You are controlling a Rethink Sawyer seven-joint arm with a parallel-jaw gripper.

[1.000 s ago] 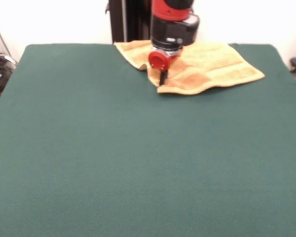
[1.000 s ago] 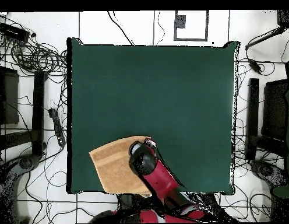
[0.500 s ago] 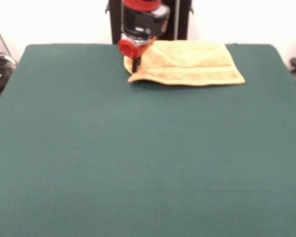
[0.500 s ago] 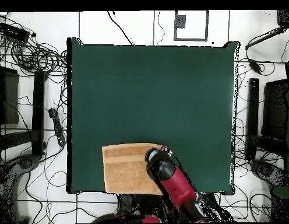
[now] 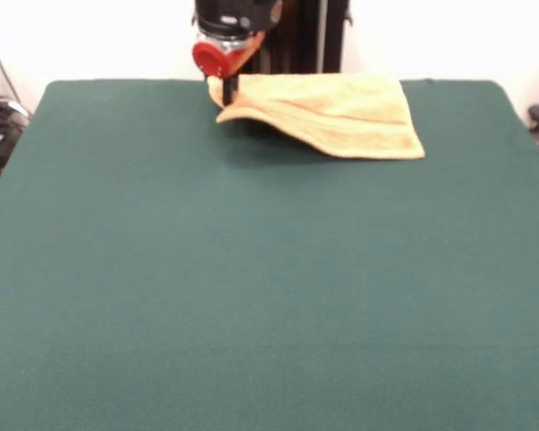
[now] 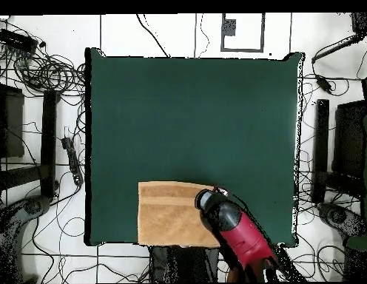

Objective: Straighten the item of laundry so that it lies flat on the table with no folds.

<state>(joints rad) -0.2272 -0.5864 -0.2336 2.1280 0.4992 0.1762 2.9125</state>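
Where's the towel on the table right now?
In the front view the towel lies at the table's far edge, slightly right of centre. The end effector is at its left corner, which looks lifted.

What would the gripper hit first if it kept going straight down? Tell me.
The gripper already holds the towel's raised left corner, so it would likely meet the table under it first. Depth is hard to judge.
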